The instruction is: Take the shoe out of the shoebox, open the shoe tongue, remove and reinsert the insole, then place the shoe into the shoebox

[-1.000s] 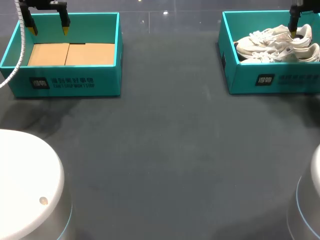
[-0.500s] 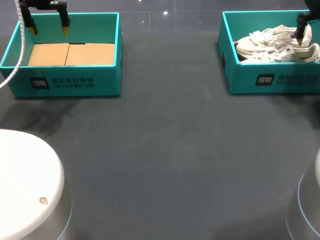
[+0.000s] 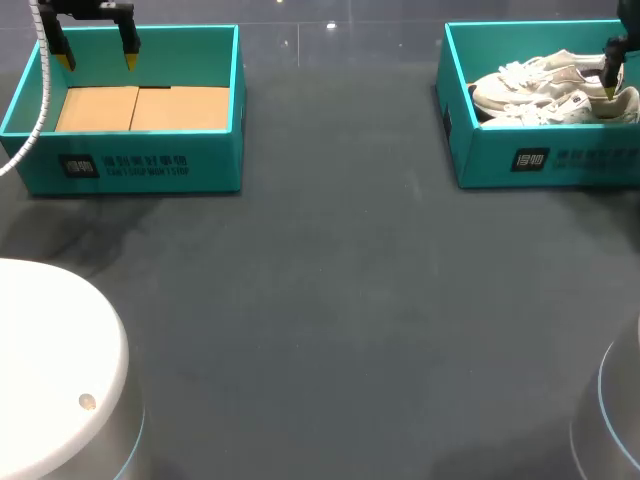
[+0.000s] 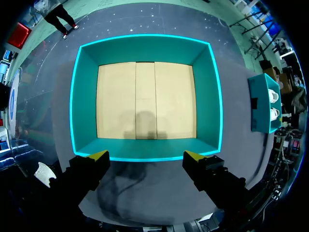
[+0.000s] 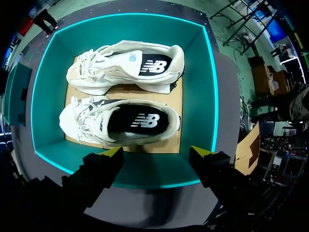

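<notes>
Two white sneakers lie side by side in the teal shoebox (image 3: 540, 160) at the back right, the far sneaker (image 3: 530, 72) behind the near sneaker (image 3: 565, 108). My right gripper (image 3: 610, 80) hangs over the heel end of the box. In the right wrist view its open fingers (image 5: 157, 152) stand above the box's wall (image 5: 195, 72), with nothing between them; the closer sneaker (image 5: 120, 121) and the farther sneaker (image 5: 125, 67) show black insoles. My left gripper (image 3: 97, 58) hovers open over a second teal box (image 3: 140, 170) at the back left, also open in its own view (image 4: 146, 155).
The left box (image 4: 145, 48) holds only a tan cardboard floor (image 4: 145, 99). Dark bare table (image 3: 330, 300) spreads between the boxes. White rounded robot bases sit at the front left (image 3: 50, 370) and front right (image 3: 615, 410). A white cable (image 3: 42, 100) hangs by the left arm.
My right gripper has shifted right and toward the near side of the shoebox, over the sneakers' heels. The left arm has not moved.
</notes>
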Robot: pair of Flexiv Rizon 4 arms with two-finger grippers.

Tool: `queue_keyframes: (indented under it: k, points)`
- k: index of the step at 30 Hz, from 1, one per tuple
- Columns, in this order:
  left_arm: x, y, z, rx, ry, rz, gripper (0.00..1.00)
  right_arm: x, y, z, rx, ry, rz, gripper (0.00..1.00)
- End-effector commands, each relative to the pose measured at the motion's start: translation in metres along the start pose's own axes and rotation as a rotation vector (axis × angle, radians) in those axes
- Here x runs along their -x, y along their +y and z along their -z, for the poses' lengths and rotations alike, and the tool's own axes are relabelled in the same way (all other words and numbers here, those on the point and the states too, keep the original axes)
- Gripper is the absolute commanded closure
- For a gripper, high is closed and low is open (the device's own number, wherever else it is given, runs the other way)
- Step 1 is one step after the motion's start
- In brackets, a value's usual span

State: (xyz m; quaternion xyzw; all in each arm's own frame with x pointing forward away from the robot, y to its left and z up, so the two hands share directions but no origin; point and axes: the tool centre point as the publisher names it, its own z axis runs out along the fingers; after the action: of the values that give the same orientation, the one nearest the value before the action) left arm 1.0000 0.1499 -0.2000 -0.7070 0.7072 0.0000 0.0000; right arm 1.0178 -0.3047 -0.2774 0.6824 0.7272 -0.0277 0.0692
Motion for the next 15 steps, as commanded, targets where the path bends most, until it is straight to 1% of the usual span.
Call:
queue_keyframes:
  k: [1,4,6,7,8,13,15]
  points:
    - [0.0,0.0,0.0,0.0,0.0,0.0,0.0,0.005,0.011,-0.01,-0.013,0.002,0.003,0.1]
    - [0.0,0.0,0.0,0.0,0.0,0.0,0.0,0.009,0.016,-0.015,-0.014,-0.003,0.005,0.09]
    - [0.0,0.0,0.0,0.0,0.0,0.0,0.0,0.01,0.019,-0.018,-0.015,0.0,0.006,0.1]
    - [0.0,0.0,0.0,0.0,0.0,0.0,0.0,0.01,0.02,-0.019,-0.015,0.001,0.007,0.08]
    - [0.0,0.0,0.0,0.0,0.0,0.0,0.0,0.011,0.021,-0.02,-0.015,0.002,0.008,0.09]
    - [0.0,0.0,0.0,0.0,0.0,0.0,0.0,0.016,0.025,-0.027,-0.015,0.008,0.008,0.2]
    - [0.0,0.0,0.0,0.0,0.0,0.0,0.0,0.019,0.026,-0.029,-0.015,0.01,0.008,0.2]
